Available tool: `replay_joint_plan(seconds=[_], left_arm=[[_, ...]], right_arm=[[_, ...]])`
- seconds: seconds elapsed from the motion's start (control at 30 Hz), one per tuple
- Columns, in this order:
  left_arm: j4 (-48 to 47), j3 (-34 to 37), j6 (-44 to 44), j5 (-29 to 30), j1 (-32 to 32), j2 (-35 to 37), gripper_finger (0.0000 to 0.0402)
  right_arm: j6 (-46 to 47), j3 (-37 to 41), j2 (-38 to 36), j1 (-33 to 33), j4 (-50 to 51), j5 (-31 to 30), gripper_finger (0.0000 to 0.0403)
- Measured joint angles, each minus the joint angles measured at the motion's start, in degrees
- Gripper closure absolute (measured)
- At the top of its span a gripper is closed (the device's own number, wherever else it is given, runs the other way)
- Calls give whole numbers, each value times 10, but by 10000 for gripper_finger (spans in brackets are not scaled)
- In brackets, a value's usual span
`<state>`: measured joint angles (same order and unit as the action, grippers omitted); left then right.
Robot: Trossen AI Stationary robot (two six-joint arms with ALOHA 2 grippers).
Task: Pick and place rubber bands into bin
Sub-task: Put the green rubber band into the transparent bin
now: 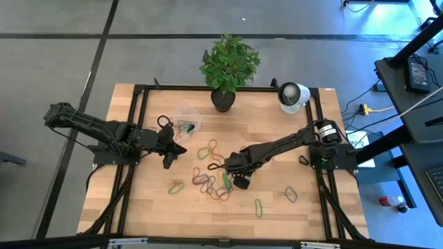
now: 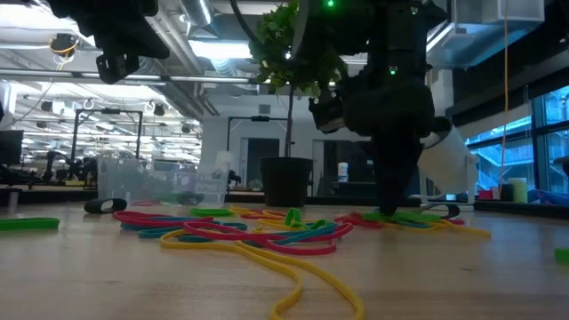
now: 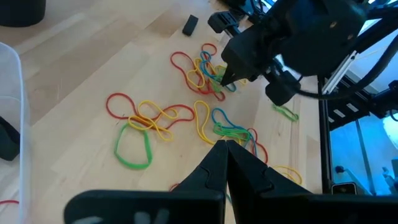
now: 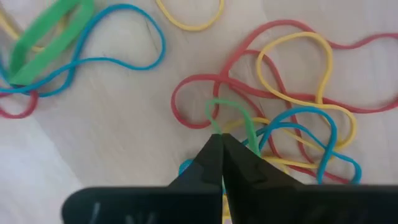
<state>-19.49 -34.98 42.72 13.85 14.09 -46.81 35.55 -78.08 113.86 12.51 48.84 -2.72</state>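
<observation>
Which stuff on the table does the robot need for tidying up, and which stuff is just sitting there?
Needed:
rubber bands
clear bin
right pincer, shut on a green rubber band

Just sitting there:
potted plant
white round camera
left pincer, shut, waiting beside the bin

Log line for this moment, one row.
right gripper: jaws shut on green rubber band | left gripper: shut, empty, beside bin
</observation>
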Motion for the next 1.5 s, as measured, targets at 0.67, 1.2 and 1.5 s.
replay_joint_plan(seconds=[0.67,1.2,1.5], left_arm=[[62,0,-63,19,0,0,388],[266,0,-236,53,0,-70,225],[396,-1,-338,97,0,-99,185]], right_arm=[[14,0,-136,0,-20,-62,402],[-211,-43,-195,-69,-363,-62,403],[-289,-145,-167,-79,-364,-1,403]])
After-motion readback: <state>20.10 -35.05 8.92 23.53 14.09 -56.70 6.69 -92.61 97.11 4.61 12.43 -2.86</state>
